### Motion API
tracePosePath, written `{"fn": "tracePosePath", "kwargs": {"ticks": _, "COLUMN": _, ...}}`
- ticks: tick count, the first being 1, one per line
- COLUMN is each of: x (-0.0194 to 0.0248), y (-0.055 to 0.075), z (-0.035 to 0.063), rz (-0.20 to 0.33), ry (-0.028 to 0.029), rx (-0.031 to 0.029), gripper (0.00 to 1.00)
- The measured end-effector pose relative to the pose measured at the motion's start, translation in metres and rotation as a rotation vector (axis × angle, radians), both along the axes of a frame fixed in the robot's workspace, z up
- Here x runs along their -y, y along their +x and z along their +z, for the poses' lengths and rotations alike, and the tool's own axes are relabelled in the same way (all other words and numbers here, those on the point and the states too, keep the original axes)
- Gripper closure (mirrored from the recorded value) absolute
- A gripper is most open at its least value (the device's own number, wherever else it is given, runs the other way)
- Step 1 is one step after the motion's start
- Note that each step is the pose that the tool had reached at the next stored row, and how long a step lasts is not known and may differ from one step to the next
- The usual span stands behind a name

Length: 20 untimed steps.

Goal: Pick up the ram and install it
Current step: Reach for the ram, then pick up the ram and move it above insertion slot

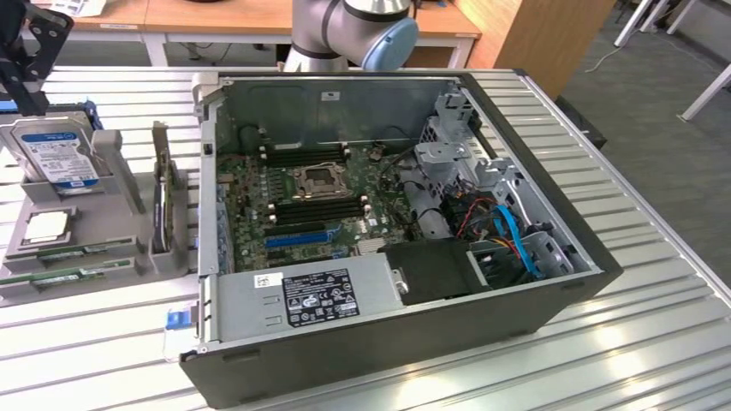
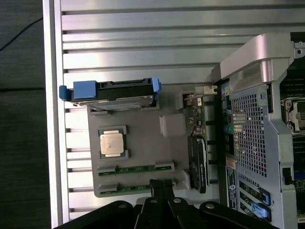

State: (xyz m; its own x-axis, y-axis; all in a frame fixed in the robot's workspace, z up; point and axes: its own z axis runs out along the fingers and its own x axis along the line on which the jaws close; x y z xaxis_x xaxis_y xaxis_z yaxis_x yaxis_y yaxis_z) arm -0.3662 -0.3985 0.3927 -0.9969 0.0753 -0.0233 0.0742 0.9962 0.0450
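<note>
1. Fingers: my black two-finger gripper (image 2: 162, 184) is clenched, tips pressed together, grasping nothing.
2. Where the ram is: two long, thin green circuit-board sticks sit in the flat grey plastic holder tray (image 2: 143, 138). The tray stands on the slatted metal table (image 1: 639, 342), to the exterior view's left of the open black computer case (image 1: 400, 360). I label them near ram stick (image 2: 133, 187) and far ram stick (image 2: 136, 168). They lie parallel, just beside each other, each held by grey end brackets.
3. Key relation: in the wrist view my fingertips overlap the case-side end of the near ram stick, and most of its length runs away from the case. I judge that I hang above it without touching it, and off its middle.
4. Long axis: both sticks run along the tray's edge, pointing at the case wall. The seam between my fingers looks crosswise to that axis, so I judge the jaws would part along the stick, not across its thin faces.
5. Neighbours: a square silver processor chip (image 2: 113, 143) lies just beyond the far ram stick. The black memory slots (image 1: 311, 210) inside the case are well apart from me.
</note>
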Motion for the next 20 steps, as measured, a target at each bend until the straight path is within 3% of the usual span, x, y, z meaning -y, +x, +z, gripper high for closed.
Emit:
{"fn": "tracePosePath", "kwargs": {"ticks": 6, "x": 0.0010, "y": 0.0000, "z": 0.0000, "rz": 0.000, "ry": 0.0001, "rx": 0.0000, "gripper": 0.90}}
{"fn": "tracePosePath", "kwargs": {"ticks": 15, "x": 0.0092, "y": 0.0000, "z": 0.0000, "rz": 0.000, "ry": 0.0000, "rx": 0.0000, "gripper": 0.90}}
{"fn": "tracePosePath", "kwargs": {"ticks": 20, "x": 0.0098, "y": 0.0000, "z": 0.0000, "rz": 0.000, "ry": 0.0001, "rx": 0.0000, "gripper": 0.90}}
